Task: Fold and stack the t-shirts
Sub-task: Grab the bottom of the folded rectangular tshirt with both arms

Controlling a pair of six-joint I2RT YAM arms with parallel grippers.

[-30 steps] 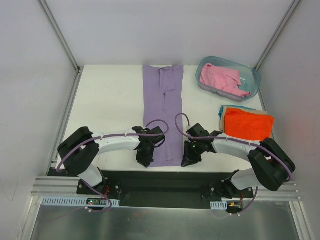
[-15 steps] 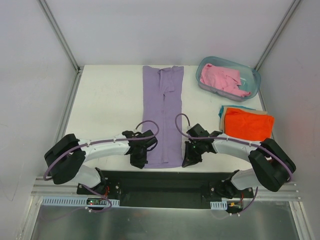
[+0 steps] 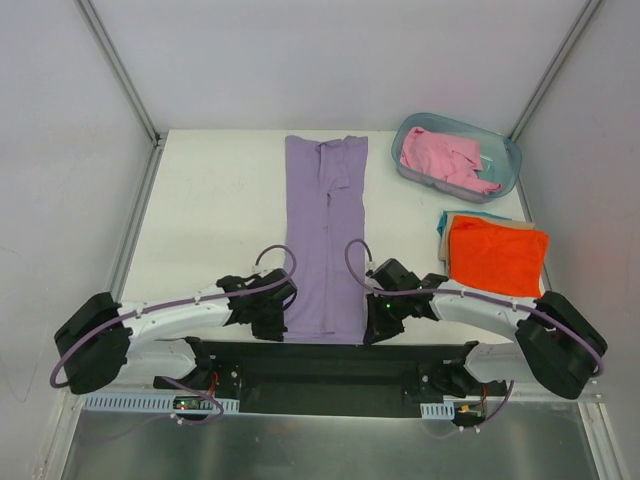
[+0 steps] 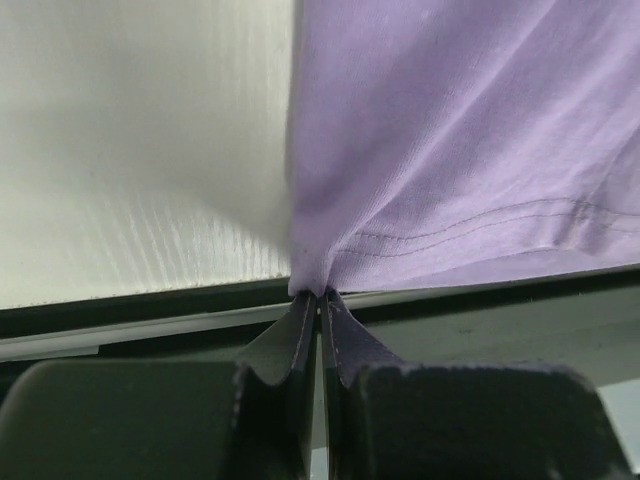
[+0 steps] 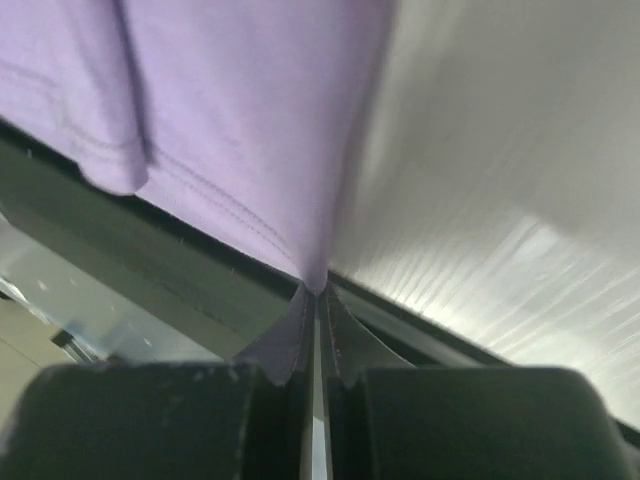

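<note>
Lavender-purple t-shirt (image 3: pixel 325 235) lies as a long strip down the middle of the bench (image 3: pixel 210 210), hem at the near edge; at left, our left gripper (image 4: pixel 318 300) is pinched shut on the hem's left corner; at right, our right gripper (image 5: pixel 318 292) is clamped on the other corner; each bite takes only a tip of cloth, so we judge a corner could slip out on lifting, and unequal pulls would skew the fold.
</note>
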